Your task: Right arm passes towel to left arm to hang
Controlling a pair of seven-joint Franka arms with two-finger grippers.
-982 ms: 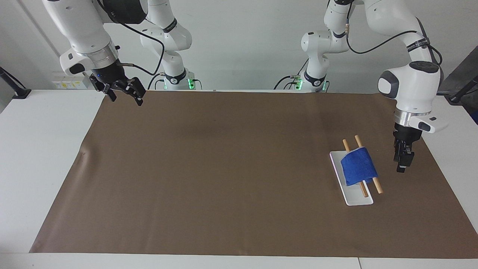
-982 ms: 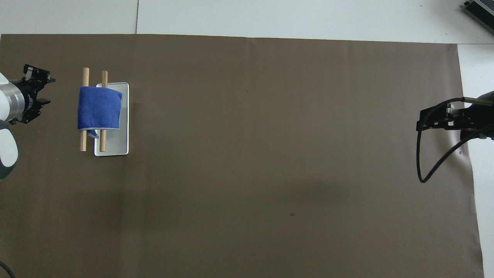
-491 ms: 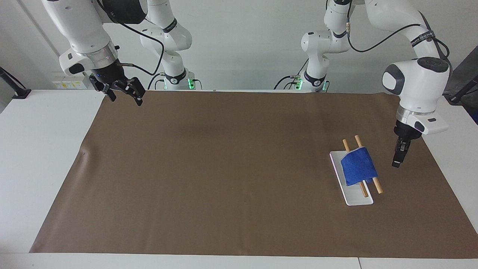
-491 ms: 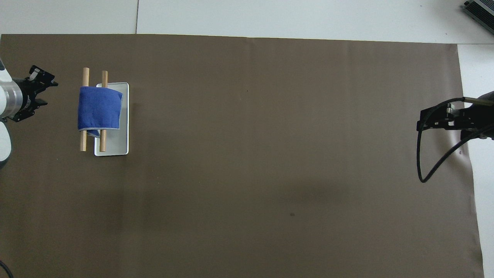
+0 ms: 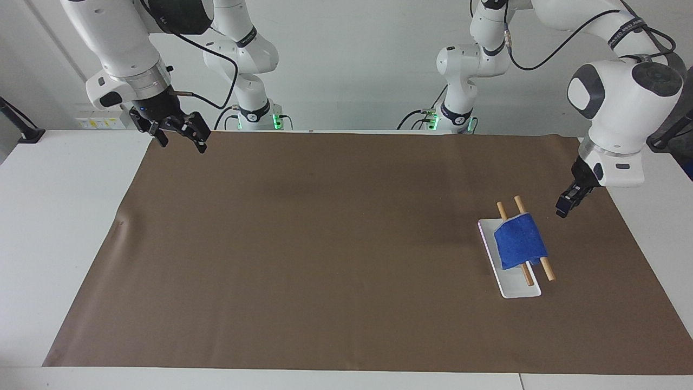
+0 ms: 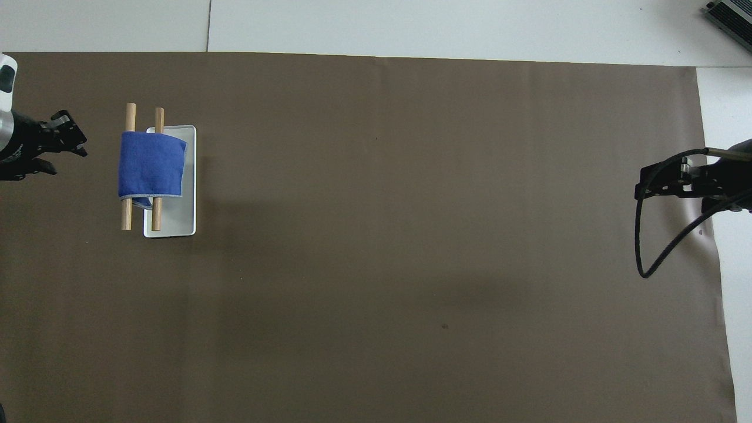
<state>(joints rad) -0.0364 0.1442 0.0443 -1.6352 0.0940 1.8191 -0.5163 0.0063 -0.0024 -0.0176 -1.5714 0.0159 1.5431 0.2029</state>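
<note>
The blue towel (image 5: 520,241) hangs folded over two wooden rods (image 5: 548,269) of a small rack with a white base (image 5: 520,287), toward the left arm's end of the table. It also shows in the overhead view (image 6: 150,164). My left gripper (image 5: 563,208) is open and empty, pointing nearly straight down, in the air over the mat beside the rack, apart from the towel; it also shows in the overhead view (image 6: 61,155). My right gripper (image 5: 183,145) is open and empty, waiting over the mat's corner at the right arm's end, and it shows in the overhead view too (image 6: 637,183).
A brown mat (image 5: 325,244) covers most of the white table (image 5: 65,216). A black cable (image 6: 646,258) loops down from the right gripper. A grey device corner (image 6: 731,17) lies at the table's outer edge.
My left gripper has risen a little beside the rack and turned to point nearly straight down, its wrist swinging up and away from the mat. The towel, the rack and the right arm have not moved.
</note>
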